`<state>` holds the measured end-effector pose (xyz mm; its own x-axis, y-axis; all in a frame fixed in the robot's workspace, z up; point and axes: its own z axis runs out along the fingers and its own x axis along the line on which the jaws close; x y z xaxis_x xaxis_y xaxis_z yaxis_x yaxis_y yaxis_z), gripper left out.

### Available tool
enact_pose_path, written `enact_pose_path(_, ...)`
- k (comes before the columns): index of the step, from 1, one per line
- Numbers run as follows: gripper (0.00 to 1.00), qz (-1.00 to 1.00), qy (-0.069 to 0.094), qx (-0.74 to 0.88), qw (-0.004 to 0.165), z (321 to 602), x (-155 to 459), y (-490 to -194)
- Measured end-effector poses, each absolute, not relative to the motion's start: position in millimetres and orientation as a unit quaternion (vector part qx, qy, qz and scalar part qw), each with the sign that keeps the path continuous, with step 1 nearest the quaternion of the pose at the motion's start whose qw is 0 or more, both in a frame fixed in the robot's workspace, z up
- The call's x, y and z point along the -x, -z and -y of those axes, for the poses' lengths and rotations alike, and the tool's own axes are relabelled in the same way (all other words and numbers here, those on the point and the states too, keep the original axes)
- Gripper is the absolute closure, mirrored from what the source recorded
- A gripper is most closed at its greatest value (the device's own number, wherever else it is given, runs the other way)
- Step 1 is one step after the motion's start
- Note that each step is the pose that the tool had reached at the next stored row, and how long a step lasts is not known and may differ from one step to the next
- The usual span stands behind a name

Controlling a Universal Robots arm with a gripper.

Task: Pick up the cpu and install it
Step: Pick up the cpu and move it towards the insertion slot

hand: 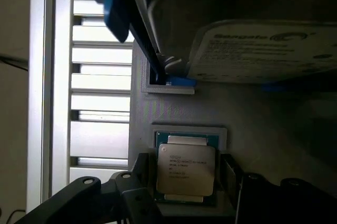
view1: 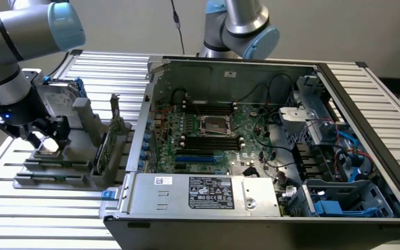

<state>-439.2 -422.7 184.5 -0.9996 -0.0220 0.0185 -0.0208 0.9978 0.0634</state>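
The slatted table (view1: 40, 219) carries a grey rack (view1: 61, 174) by its edge at the exterior view's left, and the cpu (hand: 185, 169) lies flat in the rack's recess. My gripper (view1: 46, 139) hangs over it, released, 1 finger at each side. The open computer case (view1: 255, 130) sits to the right.

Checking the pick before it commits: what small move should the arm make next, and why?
Probably close the gripper on the chip. Its open fingers stand on either side of the chip, which lies flat in its grey holder and is not yet gripped.
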Motion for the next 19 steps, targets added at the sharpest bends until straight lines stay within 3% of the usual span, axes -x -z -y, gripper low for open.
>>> enact_pose_path(9,0.35,0.999,0.032,-0.011,0.01,422.6,438.8,-184.5)
enact_pose_path(11,0.37,0.999,0.032,-0.011,0.01,422.6,438.8,-184.5)
enact_pose_path(12,0.44,0.999,0.032,-0.011,0.01,422.7,438.8,-184.5)
enact_pose_path(19,0.45,0.999,0.032,-0.011,0.01,422.6,438.7,-185.7)
